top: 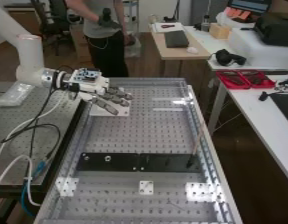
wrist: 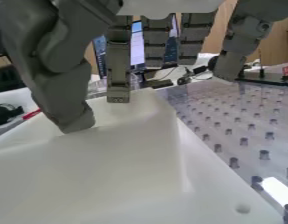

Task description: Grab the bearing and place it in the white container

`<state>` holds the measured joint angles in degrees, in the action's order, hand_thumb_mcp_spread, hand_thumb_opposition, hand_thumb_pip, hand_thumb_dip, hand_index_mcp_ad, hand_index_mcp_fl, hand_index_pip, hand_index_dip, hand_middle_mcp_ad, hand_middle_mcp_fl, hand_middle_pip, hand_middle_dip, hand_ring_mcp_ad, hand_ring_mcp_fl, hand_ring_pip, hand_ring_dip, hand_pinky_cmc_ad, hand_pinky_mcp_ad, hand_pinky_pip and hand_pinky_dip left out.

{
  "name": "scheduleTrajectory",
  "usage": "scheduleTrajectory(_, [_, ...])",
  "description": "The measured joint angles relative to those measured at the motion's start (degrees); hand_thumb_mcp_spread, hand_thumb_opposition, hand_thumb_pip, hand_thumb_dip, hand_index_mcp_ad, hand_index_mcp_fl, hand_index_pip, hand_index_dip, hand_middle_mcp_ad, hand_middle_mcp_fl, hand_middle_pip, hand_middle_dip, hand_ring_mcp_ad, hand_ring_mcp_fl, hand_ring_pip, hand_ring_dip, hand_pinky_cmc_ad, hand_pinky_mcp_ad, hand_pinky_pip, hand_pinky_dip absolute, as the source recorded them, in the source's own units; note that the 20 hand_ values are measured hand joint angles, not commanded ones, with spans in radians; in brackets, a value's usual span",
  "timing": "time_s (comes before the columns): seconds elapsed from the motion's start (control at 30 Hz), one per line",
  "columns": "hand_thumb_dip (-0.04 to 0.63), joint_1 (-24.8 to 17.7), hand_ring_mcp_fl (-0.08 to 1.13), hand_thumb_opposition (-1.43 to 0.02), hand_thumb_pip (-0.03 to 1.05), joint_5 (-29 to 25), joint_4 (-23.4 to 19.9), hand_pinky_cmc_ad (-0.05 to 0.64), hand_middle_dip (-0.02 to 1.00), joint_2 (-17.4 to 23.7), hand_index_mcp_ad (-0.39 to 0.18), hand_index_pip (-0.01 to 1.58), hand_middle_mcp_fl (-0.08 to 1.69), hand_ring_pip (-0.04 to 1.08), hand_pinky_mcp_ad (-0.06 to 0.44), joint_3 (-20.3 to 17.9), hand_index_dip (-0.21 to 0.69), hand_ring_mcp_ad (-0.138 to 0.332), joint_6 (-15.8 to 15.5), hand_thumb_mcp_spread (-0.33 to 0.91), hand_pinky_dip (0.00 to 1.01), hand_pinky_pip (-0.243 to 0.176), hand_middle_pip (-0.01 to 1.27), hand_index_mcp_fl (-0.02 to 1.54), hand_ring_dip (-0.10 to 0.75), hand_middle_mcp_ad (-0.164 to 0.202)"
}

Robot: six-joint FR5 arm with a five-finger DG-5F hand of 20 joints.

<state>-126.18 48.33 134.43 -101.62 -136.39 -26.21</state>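
Note:
In the high view the hand is at the bench's far left, over the white container. Its fingers are extended and hold nothing that I can make out. In the wrist view the hand hangs open above the white container, whose smooth inside lies below the thumb and fingers. Small shiny round pieces lie on the black plate; one of them looks like a ring, but I cannot tell whether it is the bearing.
The long black plate crosses the perforated bench top. A thin upright rod stands near its right end. Metal rails edge the bench. Cables hang at the left, and a side table with red trays is at the right.

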Motion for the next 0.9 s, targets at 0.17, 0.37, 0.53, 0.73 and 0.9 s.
scheduleTrajectory(0.17, [0.251, 0.56, 0.0, -0.77, 0.78, 0.15, 0.32, 0.367, 0.23, 1.22, -0.113, 1.17, 0.01, 0.14, 0.295, 0.09, 0.113, 0.127, -0.12, 0.25, 0.52, -0.089, 0.12, 0.12, 0.122, 0.047])
scheduleTrajectory(0.37, [0.251, 1.41, 0.0, -0.76, 0.78, -0.36, 0.53, 0.375, 0.23, 6.61, -0.105, 0.82, 0.01, 0.13, 0.295, 0.1, 0.096, 0.126, -1.85, 0.24, 0.54, -0.106, 0.13, 0.0, 0.119, 0.054])
scheduleTrajectory(0.53, [0.248, 3.25, 0.0, -0.76, 0.75, -0.11, 2.27, 0.375, 0.23, 12.87, -0.101, 0.69, 0.01, 0.14, 0.295, 1.4, 0.094, 0.126, -5.03, 0.23, 0.54, -0.105, 0.12, -0.01, 0.117, 0.054])
scheduleTrajectory(0.73, [0.248, 7.42, 0.0, -0.76, 0.73, 1.75, 5.93, 0.377, 0.23, 19.08, -0.101, 0.49, 0.02, 0.14, 0.295, 5.68, 0.087, 0.127, -9.59, 0.22, 0.54, -0.105, 0.13, -0.01, 0.12, 0.054])
scheduleTrajectory(0.9, [0.244, 13.55, 0.0, -0.76, 0.71, 4.44, 9.8, 0.374, 0.23, 21.39, -0.101, 0.39, 0.04, 0.12, 0.291, 12.42, 0.089, 0.129, -13.03, 0.22, 0.54, -0.105, 0.13, 0.02, 0.12, 0.056])
